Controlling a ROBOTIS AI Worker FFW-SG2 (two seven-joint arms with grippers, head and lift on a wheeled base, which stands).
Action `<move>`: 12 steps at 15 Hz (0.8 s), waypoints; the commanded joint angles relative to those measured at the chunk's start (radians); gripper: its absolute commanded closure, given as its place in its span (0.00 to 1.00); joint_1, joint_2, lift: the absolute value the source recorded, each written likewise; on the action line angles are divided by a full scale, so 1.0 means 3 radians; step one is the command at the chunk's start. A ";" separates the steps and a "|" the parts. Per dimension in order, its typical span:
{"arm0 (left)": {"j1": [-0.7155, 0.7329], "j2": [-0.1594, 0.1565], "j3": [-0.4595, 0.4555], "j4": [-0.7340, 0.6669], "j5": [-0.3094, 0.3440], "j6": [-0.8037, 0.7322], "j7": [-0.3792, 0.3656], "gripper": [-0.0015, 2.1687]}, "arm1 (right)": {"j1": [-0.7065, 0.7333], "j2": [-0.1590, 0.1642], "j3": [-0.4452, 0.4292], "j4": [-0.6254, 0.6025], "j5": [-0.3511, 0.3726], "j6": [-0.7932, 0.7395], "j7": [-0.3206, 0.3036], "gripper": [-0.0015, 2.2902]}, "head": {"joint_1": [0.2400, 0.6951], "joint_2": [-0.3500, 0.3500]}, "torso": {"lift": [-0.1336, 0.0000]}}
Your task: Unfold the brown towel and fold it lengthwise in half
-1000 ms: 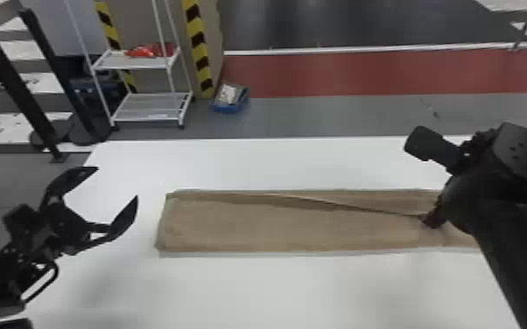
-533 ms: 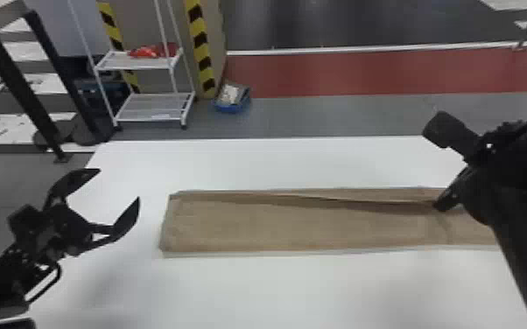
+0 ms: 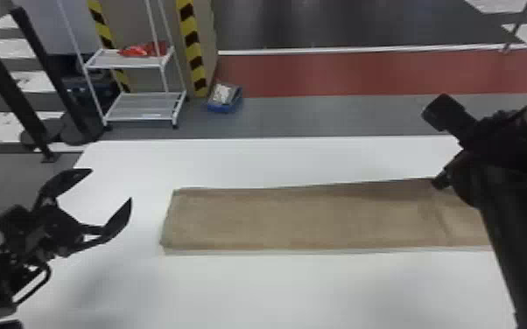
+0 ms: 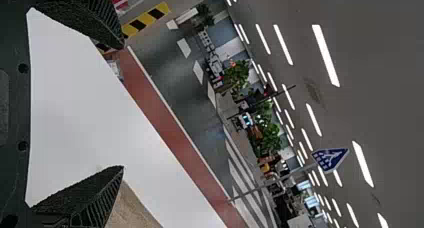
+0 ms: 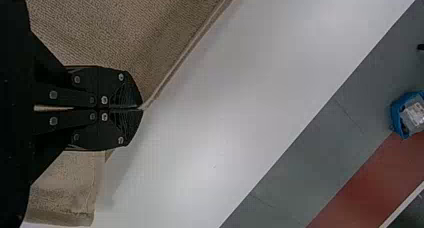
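Observation:
The brown towel (image 3: 302, 218) lies as a long flat strip across the white table, its right end partly behind my right arm. At its far edge near that end is my right gripper (image 3: 441, 180). The right wrist view has my right gripper (image 5: 141, 108) shut on the edge of the towel (image 5: 130, 33), which spreads on both sides of the fingers. Left of the towel, apart from it, my left gripper (image 3: 111, 186) stands open with nothing held. In the left wrist view, my left gripper (image 4: 123, 105) has its fingers wide apart, a corner of towel (image 4: 132, 210) beyond one.
The white table (image 3: 275, 288) extends in front of and behind the towel. On the floor behind it stand a white shelf rack (image 3: 142, 107) and a blue bin (image 3: 224, 105). A black metal frame (image 3: 39, 113) is at the back left.
My right gripper has moved right and away from the robot, drawing the towel's far edge with it; the slanting fold line along the top has gone. The left arm has kept still.

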 commanded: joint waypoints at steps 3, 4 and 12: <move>-0.0018 0.0006 -0.0019 0.0022 0.0000 -0.0030 0.0000 0.01 | 0.0006 0.0059 0.0017 0.0092 0.0129 0.0194 -0.0322 0.00 | 1.00 0.60 | 0.11; -0.0013 0.0011 -0.0019 0.0027 0.0000 -0.0030 0.0000 0.01 | 0.0000 0.0054 0.0007 0.0102 0.0150 0.0275 -0.0486 0.00 | 1.00 0.59 | 0.11; 0.0018 0.0011 -0.0019 0.0042 0.0097 -0.0112 -0.0005 0.01 | 0.0594 -0.0074 -0.0448 -0.0670 -0.0254 0.0623 -0.0501 0.03 | 1.00 0.49 | 0.11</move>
